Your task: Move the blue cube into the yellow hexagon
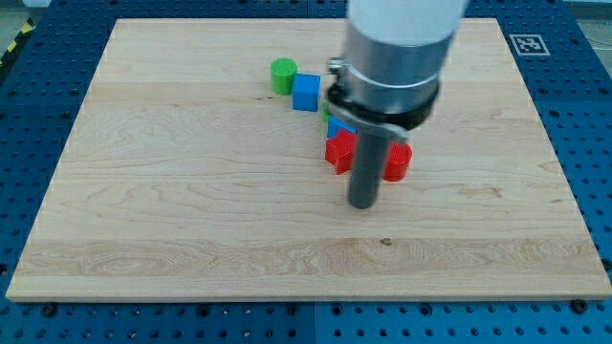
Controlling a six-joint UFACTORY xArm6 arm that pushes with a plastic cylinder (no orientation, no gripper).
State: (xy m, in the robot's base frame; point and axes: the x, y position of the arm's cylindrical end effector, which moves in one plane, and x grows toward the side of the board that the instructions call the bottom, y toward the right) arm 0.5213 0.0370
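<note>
The blue cube (306, 92) sits near the view's top centre, touching a green cylinder (283, 75) on its left. My tip (361, 204) rests on the board below a cluster of blocks, well below and to the right of the blue cube. No yellow hexagon shows; the arm's body hides part of the board. A red star-like block (339, 150) lies just left of the rod, and a red cylinder (398, 161) just right of it. A second blue block (337, 127) peeks out above the red one, partly hidden by the arm.
The wooden board (191, 210) lies on a blue perforated table (593, 143). A printed marker (525, 43) sits at the board's top right corner. The arm's grey body (397, 48) covers the top centre-right.
</note>
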